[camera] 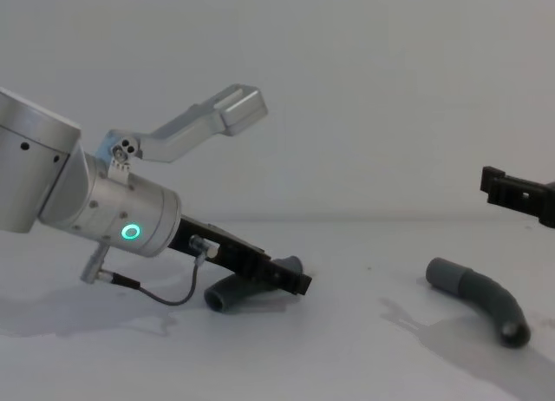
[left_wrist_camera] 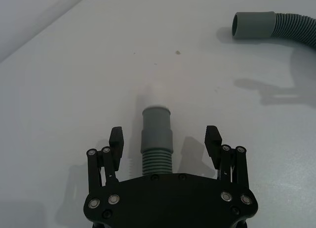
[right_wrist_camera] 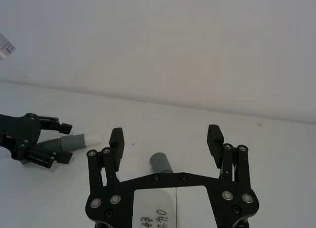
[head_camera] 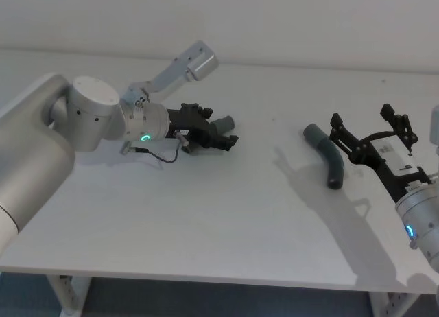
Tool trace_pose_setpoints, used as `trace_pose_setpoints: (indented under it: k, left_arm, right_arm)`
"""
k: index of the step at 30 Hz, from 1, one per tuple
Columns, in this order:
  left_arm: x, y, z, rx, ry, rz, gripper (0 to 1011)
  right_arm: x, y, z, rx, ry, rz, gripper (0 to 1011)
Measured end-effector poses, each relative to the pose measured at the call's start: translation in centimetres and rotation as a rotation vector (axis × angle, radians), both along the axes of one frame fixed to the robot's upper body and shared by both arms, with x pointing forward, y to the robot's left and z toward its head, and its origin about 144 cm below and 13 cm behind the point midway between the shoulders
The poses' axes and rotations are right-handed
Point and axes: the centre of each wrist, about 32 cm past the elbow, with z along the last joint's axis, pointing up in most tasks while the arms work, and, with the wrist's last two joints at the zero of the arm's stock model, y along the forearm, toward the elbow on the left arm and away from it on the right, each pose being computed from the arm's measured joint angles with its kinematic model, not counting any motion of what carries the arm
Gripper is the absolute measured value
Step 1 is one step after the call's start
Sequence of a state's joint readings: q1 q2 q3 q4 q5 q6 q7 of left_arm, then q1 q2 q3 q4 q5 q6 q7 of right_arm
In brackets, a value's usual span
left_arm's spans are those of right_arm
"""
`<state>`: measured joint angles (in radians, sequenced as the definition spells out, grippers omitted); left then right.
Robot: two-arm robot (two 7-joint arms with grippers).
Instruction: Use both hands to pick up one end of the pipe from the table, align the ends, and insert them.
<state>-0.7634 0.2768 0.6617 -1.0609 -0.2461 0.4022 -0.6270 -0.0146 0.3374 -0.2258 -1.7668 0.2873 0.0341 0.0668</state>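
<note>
One pipe piece [head_camera: 221,123] lies on the table [head_camera: 226,221] at the left. My left gripper [head_camera: 219,133] is low over it and open. In the left wrist view its fingers [left_wrist_camera: 116,139] straddle the ribbed hose [left_wrist_camera: 157,159] with a gap on each side, and the grey cuff points forward. The other pipe piece [head_camera: 328,152] lies curved at the right, with a plain wide cuff [left_wrist_camera: 253,25]. My right gripper [head_camera: 361,116] hovers open above and just right of it. That cuff [right_wrist_camera: 161,164] shows below the spread fingers.
A white wall runs close behind the table. A silver link of the left arm [head_camera: 185,68] sticks up over the back left. A thin black cable [head_camera: 158,156] loops from the left wrist. Bare table lies between the two pipe pieces.
</note>
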Motion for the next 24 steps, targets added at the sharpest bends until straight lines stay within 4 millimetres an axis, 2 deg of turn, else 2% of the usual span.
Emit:
trace_pose_setpoints:
  k: [21, 24]
  left_arm:
    - [0.09, -0.90, -0.38, -0.029, 0.061, -0.001, 1000]
    - [0.10, -0.98, -0.45, -0.034, 0.070, -0.003, 968]
  right_arm:
    - [0.00, 0.00, 0.00, 0.000, 0.000, 0.000, 1002]
    - [0.00, 0.00, 0.00, 0.000, 0.000, 0.000, 1002]
